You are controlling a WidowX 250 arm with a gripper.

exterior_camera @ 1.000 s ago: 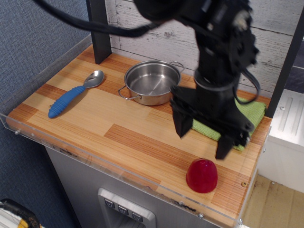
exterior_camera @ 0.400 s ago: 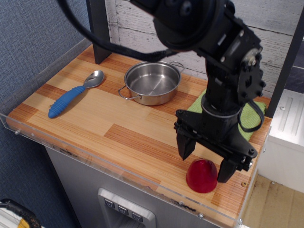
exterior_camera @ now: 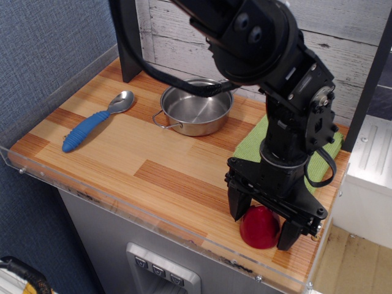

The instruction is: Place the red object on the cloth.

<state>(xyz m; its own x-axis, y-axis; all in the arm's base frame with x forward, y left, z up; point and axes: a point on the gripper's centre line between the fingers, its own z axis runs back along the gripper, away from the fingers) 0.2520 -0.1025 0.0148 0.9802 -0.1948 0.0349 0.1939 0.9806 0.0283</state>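
The red object [exterior_camera: 258, 228] is a glossy dark red dome sitting near the front right edge of the wooden counter. My gripper [exterior_camera: 262, 223] is lowered over it, open, with one finger on each side of the dome; I cannot tell whether the fingers touch it. The lime-green cloth [exterior_camera: 252, 143] lies flat behind it at the right of the counter, mostly hidden by my arm.
A steel pot [exterior_camera: 196, 107] stands at the back middle. A blue-handled spoon [exterior_camera: 95, 121] lies at the left. A clear plastic lip [exterior_camera: 153, 215] runs along the counter's front edge. A dark post [exterior_camera: 127, 37] stands at the back left.
My gripper has come almost straight down, so its open fingers now straddle the red object. The red object has not moved.
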